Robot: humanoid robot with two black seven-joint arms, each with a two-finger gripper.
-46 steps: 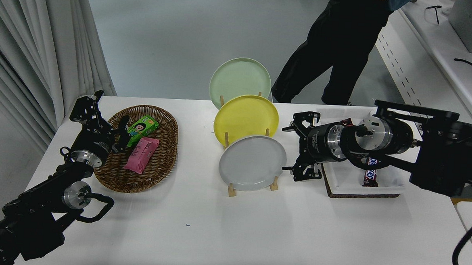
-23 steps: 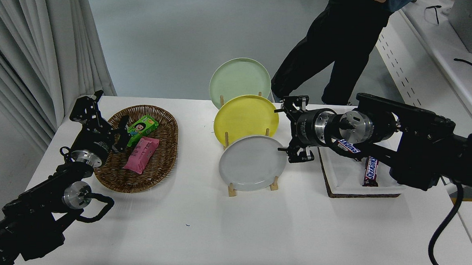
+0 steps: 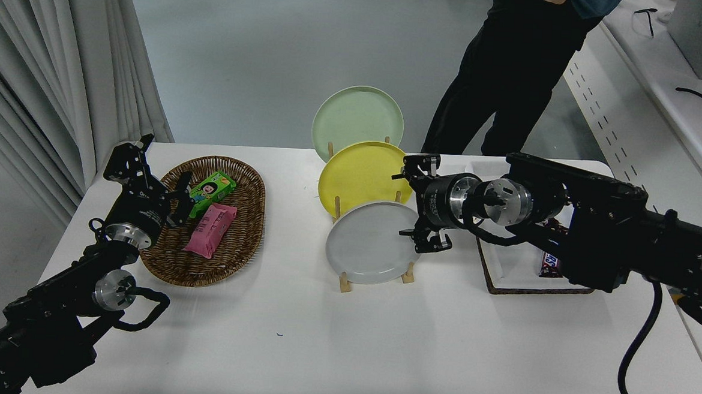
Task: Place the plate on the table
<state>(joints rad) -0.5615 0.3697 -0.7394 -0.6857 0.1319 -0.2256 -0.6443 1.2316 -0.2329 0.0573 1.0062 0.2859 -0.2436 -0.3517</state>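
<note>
plate [image 3: 369, 244]: being held upright in the rack's near slot, face toward the near side
right claw [image 3: 409, 207]: being held spread at the plate's right rim
nearer arm: right
counter [image 3: 343, 341]: being left bare nearby

The grey plate [image 3: 371, 241] stands upright in a wooden rack [image 3: 407, 276] on the white desk [image 3: 343, 341]. The right claw [image 3: 409, 205], fingers spread, straddles the plate's right rim.
</note>
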